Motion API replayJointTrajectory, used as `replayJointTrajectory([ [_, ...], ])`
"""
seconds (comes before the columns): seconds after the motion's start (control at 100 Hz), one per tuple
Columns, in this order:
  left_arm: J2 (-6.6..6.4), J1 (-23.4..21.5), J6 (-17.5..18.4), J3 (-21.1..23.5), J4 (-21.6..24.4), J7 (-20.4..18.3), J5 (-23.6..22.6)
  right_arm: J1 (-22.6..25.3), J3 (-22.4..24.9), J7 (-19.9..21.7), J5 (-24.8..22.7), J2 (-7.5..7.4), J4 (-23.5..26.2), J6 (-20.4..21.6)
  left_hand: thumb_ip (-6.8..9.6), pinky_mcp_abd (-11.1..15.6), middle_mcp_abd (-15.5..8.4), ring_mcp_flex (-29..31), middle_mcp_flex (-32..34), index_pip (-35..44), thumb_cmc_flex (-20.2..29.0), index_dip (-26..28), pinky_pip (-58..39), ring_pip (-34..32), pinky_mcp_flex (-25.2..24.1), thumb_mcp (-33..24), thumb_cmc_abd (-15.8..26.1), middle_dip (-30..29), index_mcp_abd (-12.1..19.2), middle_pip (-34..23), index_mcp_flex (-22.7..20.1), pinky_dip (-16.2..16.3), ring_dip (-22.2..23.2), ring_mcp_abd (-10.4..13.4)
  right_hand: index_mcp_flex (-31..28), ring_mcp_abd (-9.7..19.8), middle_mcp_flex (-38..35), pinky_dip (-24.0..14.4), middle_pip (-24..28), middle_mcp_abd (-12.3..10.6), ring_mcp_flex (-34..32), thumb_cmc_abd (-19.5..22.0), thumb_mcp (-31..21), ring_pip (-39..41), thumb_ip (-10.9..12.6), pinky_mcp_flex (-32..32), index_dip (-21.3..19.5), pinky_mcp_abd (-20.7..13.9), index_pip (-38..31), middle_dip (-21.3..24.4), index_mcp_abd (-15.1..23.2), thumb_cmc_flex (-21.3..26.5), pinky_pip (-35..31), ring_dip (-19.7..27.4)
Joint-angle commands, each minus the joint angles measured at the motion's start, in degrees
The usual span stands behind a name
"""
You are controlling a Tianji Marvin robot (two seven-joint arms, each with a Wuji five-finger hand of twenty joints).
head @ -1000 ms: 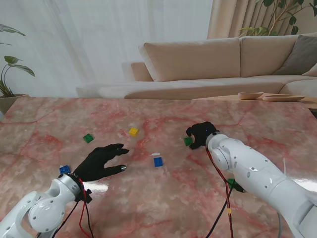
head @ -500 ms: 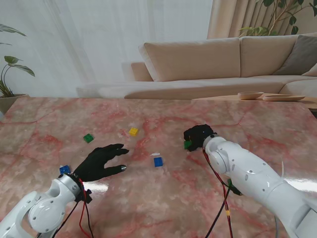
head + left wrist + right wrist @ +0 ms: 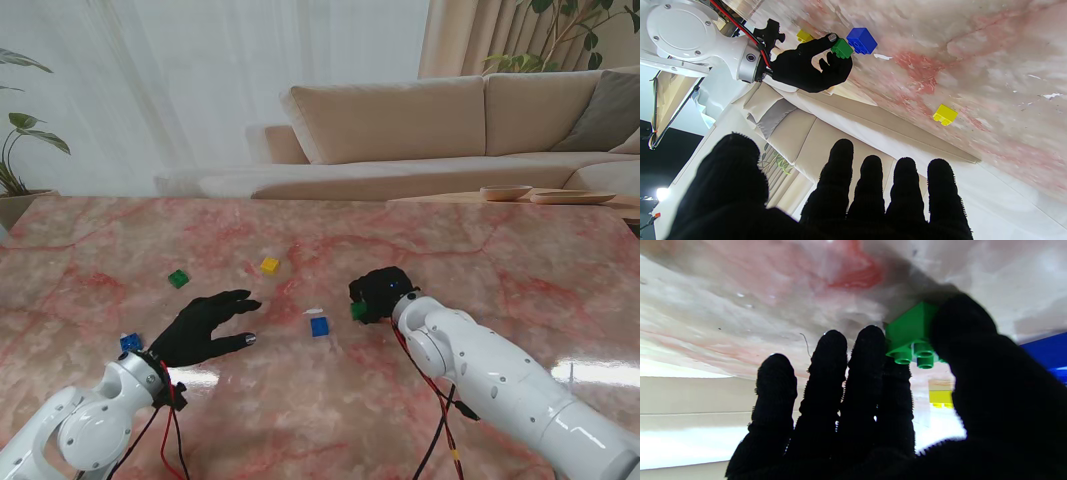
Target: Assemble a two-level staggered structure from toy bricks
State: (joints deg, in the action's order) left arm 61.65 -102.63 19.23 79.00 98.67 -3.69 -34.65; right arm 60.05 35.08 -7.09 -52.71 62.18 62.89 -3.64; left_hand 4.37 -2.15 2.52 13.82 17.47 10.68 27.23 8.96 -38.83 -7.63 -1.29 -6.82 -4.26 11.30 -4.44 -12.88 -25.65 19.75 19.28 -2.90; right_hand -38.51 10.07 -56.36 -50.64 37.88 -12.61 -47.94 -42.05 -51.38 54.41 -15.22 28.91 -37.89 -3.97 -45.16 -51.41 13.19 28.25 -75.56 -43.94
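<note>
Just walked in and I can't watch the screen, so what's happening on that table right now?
The right hand pinches a green brick a little to the right of the blue brick at mid-table. The left hand hovers open above the marble table, holding nothing. Nothing is stacked yet.

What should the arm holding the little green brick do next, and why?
Probably carry it a bit farther left to the blue brick. The right hand already pinches the green brick, and nothing is stacked yet.
</note>
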Motion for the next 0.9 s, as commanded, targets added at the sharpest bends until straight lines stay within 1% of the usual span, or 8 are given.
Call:
replayJointTrajectory([
  [0.0,0.12,-0.3,0.3,-0.3,-0.4,0.2,0.1,1.0,-0.7,0.6,0.3,0.56,0.5,-0.6,-1.55,0.5,-0.1,0.3,1.5,-0.3,-0.7,0.1,0.8,0.1,-1.0,-0.4,0.9,0.4,-0.9,0.8,-0.6,-0.6,0.0,0.5,-4.2,0.5,-0.9,-0.6,-0.2,-0.4,-0.9,2.9,-6.1,0.6,-0.8,-0.8,-0.7,0.0,-6.0,-1.3,6.9,2.5,-1.8,-0.9],
  [0.38,0.20,-0.3,0.8,-0.3,-0.8,0.8,-0.1,2.2,-3.2,-1.7,2.5,2.22,1.9,-3.6,-1.60,0.5,-0.2,0.3,1.5,-0.3,-0.6,0.1,0.9,0.2,-0.9,-0.3,0.9,0.4,-0.9,0.8,-0.7,-0.6,0.0,0.5,-4.2,0.4,-0.8,-1.1,0.1,-0.1,-0.8,3.2,-5.5,1.0,-0.7,-1.0,-0.7,0.2,-6.2,-1.5,6.5,2.4,-2.1,-1.2],
  [0.64,0.24,-0.5,1.0,-0.2,-0.8,1.1,-0.1,4.0,-2.4,-1.4,2.4,2.14,3.7,-5.2,-1.60,0.5,-0.2,0.3,1.6,-0.3,-0.5,0.1,1.0,0.2,-0.9,-0.4,0.9,0.4,-0.9,0.8,-0.7,-0.6,0.0,0.5,-4.1,0.1,-0.6,-1.5,0.3,0.1,-0.6,3.6,-5.0,1.3,-0.8,-1.3,-0.7,0.3,-6.2,-1.5,6.1,2.0,-2.3,-1.4],
  [0.89,0.24,-0.5,1.3,-0.1,-0.8,1.1,-0.1,4.7,-2.6,-1.3,2.5,2.15,4.1,-5.8,-1.61,0.5,-0.2,0.3,1.5,-0.3,-0.4,0.1,1.0,0.2,-0.9,-0.4,0.9,0.3,-0.9,0.9,-0.7,-0.6,0.0,0.5,-3.8,0.1,-0.2,-1.7,0.3,0.2,-0.3,4.1,-4.4,1.2,-0.9,-1.5,-0.7,0.3,-6.0,-1.4,5.9,1.6,-2.3,-1.5],
])
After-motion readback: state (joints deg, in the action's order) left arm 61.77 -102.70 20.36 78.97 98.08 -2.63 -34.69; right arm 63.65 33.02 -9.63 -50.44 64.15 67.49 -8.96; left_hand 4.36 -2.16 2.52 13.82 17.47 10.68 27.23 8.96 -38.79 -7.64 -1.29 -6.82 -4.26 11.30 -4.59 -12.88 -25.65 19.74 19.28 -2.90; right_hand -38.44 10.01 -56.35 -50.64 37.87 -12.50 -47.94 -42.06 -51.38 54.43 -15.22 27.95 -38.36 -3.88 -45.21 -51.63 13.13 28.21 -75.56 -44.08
